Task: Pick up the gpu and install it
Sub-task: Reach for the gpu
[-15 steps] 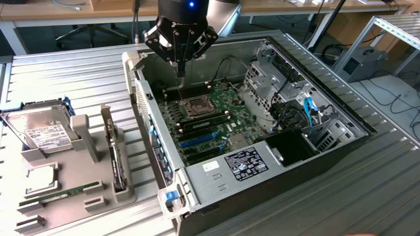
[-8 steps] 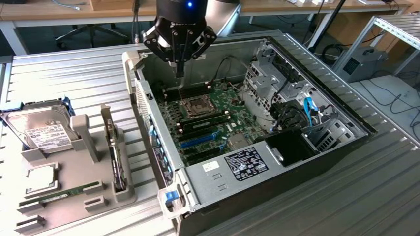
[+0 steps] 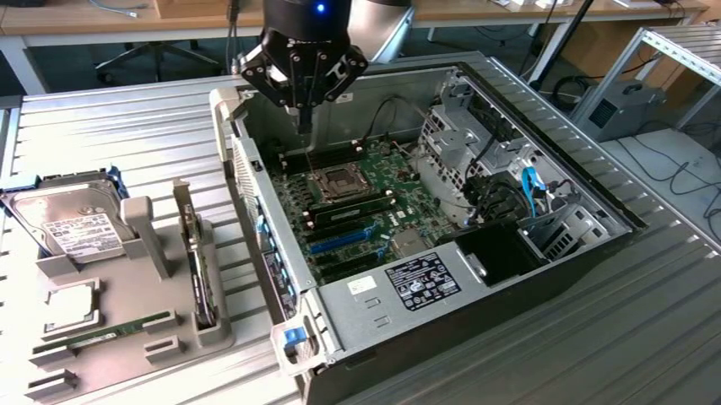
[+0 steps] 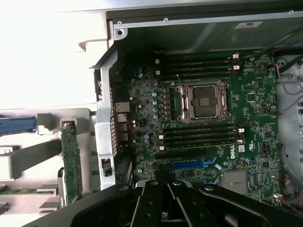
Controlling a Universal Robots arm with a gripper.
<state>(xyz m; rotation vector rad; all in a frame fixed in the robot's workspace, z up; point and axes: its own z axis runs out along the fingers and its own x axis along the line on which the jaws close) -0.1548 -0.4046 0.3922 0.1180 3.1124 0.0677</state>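
The gpu (image 3: 203, 283) is a slim green card standing on edge in a slot of the grey holder (image 3: 124, 337), at the exterior view's left, outside the open computer case (image 3: 586, 224). The wrist view shows the gpu (image 4: 71, 163) from above as a narrow board beside the case's metal wall. My gripper (image 3: 302, 125) hangs over the far left corner of the case, above the motherboard (image 3: 394, 181), well away from the gpu. Its fingers (image 4: 151, 203) are shut with nothing between them. Blue expansion slots (image 3: 338, 242) lie bare on the board.
A silver hard drive (image 3: 67, 221), a processor chip (image 3: 70, 309) and a green RAM stick (image 3: 107, 329) sit in the holder. Inside the case are the processor socket (image 4: 204, 100), cables and a drive cage (image 3: 462, 139). The ribbed metal table (image 3: 631, 337) lies around the case.
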